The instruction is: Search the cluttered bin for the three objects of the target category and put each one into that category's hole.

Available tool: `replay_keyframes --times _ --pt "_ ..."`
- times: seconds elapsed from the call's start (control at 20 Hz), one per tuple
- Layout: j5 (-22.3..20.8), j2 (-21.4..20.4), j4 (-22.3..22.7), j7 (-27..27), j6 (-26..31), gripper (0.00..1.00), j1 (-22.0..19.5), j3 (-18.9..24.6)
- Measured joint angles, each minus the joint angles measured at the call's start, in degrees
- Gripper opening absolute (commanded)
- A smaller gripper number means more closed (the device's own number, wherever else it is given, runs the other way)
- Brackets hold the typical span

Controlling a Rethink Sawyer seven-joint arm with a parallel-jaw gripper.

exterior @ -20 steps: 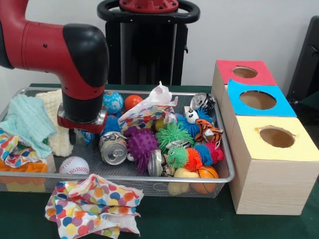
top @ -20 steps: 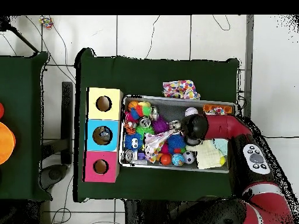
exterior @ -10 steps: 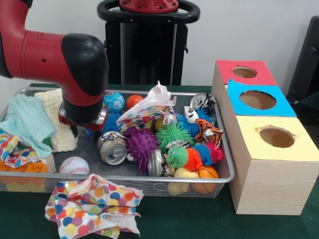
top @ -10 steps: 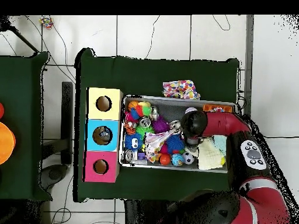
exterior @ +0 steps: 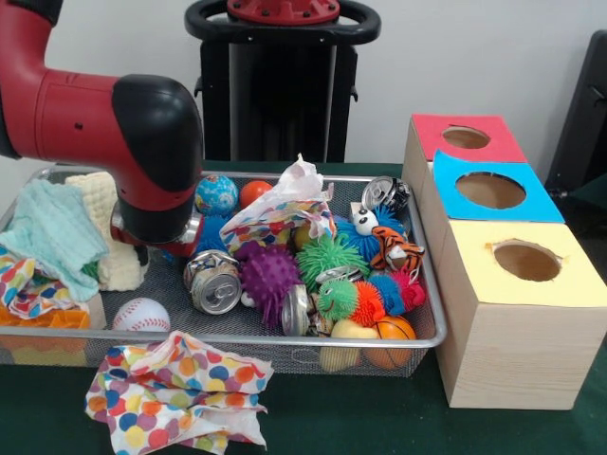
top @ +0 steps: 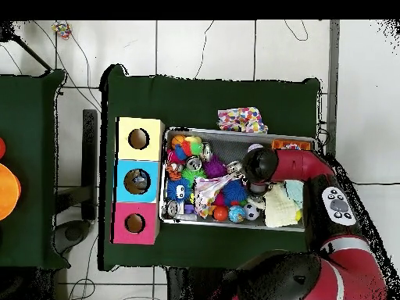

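Cans lie scattered through the wire bin (exterior: 432,284): one crushed silver can (exterior: 214,282) sits just beside the purple spiky ball (exterior: 269,275), on the side toward my wrist; a second can (exterior: 296,310) stands on edge just in front of that ball, by the bin's front rim; a third can (exterior: 385,193) rests at the back of the bin, behind the ball and toward the boxes. My gripper (exterior: 152,232) hangs low inside the bin, beside the purple spiky ball on the side away from the boxes, just behind the crushed can, and my black wrist housing covers it, so I cannot tell how my fingers stand. Past my wrist from the ball are a cream washcloth (exterior: 106,248) and a mint cloth (exterior: 49,232). A baseball (exterior: 140,315) lies near the front rim, further from the boxes than the ball. A polka-dot cloth (exterior: 180,391) is crumpled on the green table (exterior: 379,427), outside the bin's front wall. On the far side of the bin from my wrist stand three boxes with holes on top: yellow (exterior: 524,263), blue (exterior: 490,190) and red (exterior: 464,137).
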Motion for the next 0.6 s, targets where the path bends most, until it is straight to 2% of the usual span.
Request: replay_keyframes --times 0.35,0.6 --pt "0.52 -0.33 1.31 0.0 -1.16 1.0 -2.53 1.81" --pt "0.48 -2.15 6.17 0.0 -7.96 1.0 -6.42 4.1"
